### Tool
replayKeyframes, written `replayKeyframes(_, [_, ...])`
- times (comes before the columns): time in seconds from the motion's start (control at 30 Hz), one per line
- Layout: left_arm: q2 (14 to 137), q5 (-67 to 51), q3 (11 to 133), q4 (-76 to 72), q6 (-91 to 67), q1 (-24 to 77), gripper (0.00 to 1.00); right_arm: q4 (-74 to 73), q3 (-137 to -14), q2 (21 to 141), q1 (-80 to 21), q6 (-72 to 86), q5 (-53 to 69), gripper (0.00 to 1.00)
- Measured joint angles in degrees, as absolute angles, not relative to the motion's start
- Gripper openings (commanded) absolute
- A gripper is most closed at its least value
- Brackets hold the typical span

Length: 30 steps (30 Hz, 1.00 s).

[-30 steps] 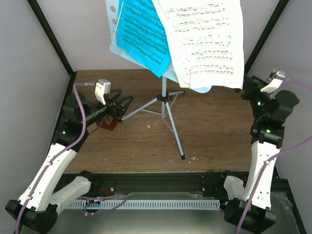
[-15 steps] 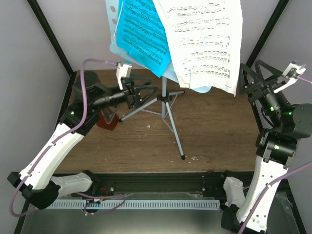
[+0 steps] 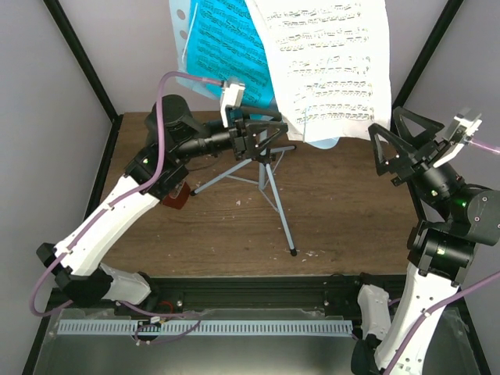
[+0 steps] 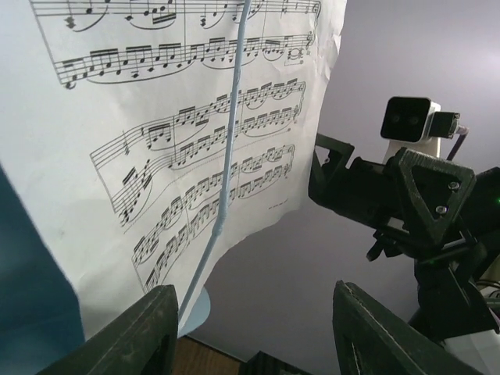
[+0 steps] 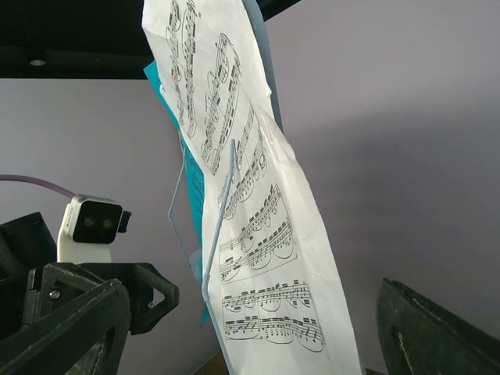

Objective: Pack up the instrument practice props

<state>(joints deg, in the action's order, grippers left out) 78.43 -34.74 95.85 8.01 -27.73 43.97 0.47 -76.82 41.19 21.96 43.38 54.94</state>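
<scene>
The white page (image 3: 328,62) and the blue page (image 3: 226,47) carry printed staves of notes. A small line of print near the white page's lower edge is too small to read. Both lean on the music stand (image 3: 266,173) at the top centre, the white page's bottom hanging past the stand's lip. The left gripper (image 3: 272,141), jaws apart and holding nothing, sits by the pole. The right gripper (image 3: 387,131), also spread and empty, is beside the page's right edge. The metronome (image 3: 176,200) stands at centre left on the table (image 3: 351,211), which shows bare wood right of the tripod.

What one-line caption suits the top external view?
Left gripper and right gripper, both open, hover near white sheet music on the music stand.
</scene>
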Motion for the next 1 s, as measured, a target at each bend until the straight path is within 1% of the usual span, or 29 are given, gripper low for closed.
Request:
replayKeyframes(0.1, [80.6, -34.33, 97.82, 7.09, -28.34, 44.69, 0.53, 0.3, -76.77, 41.65, 21.96, 42.92, 55.2, 0.79])
replayKeyframes(0.23, [83.2, -33.54, 100.25, 5.93, -28.62, 45.17, 0.51, 0.14, -76.77, 43.0, 21.96, 42.19, 56.07, 0.69])
replayKeyframes(0.37, [85.21, -32.51, 102.04, 5.48, -28.75, 45.23, 0.48, -0.32, -76.77, 44.99, 21.96, 41.21, 57.52, 0.54])
replayKeyframes(0.57, [88.71, -31.99, 106.32, 4.78, -28.99, 45.82, 0.46, -0.3, -76.77, 47.77, 21.96, 41.15, 59.99, 0.41])
replayKeyframes(0.73, [91.18, -30.98, 110.19, 5.15, -28.32, 47.35, 0.45, 0.12, -76.77, 48.8, 21.96, 41.17, 61.12, 0.37])
replayKeyframes(0.8, [92.14, -30.41, 111.53, 5.26, -28.1, 47.94, 0.43, 0.21, -76.79, 48.93, 21.96, 41.17, 61.47, 0.35])
replayKeyframes(0.93, [93.95, -29.8, 113.49, 5.37, -28.01, 48.42, 0.36, 0.47, -77.32, 49.45, 21.96, 40.99, 61.78, 0.33])
replayKeyframes(1.0, [94.85, -29.63, 114.41, 5.34, -28.08, 48.49, 0.3, 0.47, -77.89, 49.91, 21.96, 40.97, 62.02, 0.32])
